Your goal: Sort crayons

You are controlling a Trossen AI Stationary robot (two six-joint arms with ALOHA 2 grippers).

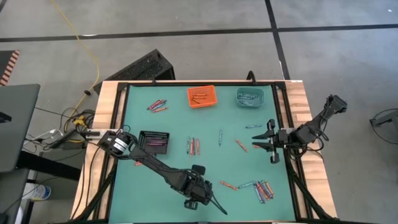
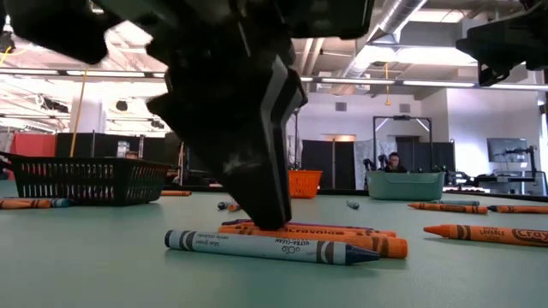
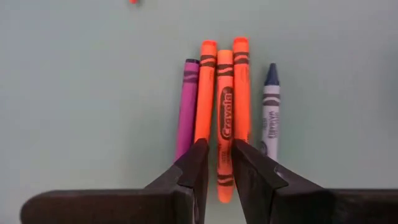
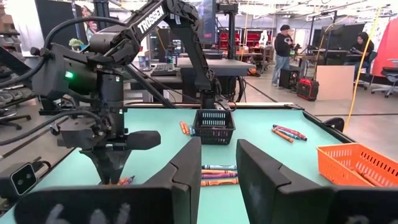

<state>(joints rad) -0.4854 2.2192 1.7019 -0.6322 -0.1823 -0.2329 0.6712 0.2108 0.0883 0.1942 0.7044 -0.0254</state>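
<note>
- From above, the left end effector [image 1: 198,194] sits low at the near edge of the green counter [image 1: 174,124], and its own body hides what is under it.
- The left wrist view shows what is hidden there: a row of crayons [image 3: 225,118] lying side by side, a purple one [image 3: 187,106], three orange ones and a blue one [image 3: 270,115].
- In that view the two dark fingers [image 3: 194,168] stand on either side of the middle orange crayon [image 3: 224,124], close to it. I cannot tell if they pinch it.
- The low view shows the same end effector [image 2: 257,197] pointing down onto the pile, with a blue crayon [image 2: 270,246] lying flat in front of it.
- The top view shows every bin: an orange bin [image 1: 202,96] and a teal bin [image 1: 249,97] at the far side, and a black basket [image 1: 154,140] on the left.
- It also shows more crayons spread around: a bunch at the far left [image 1: 157,106], some in the middle [image 1: 193,146], and a pile at the near right [image 1: 263,190].
- The right end effector [image 1: 268,144] waits by the right side of the counter, its fingers spread with nothing between them.
- The right wrist view looks across the counter at the left arm [image 4: 99,93] and sees people [image 4: 284,53] far back in the room.
</note>
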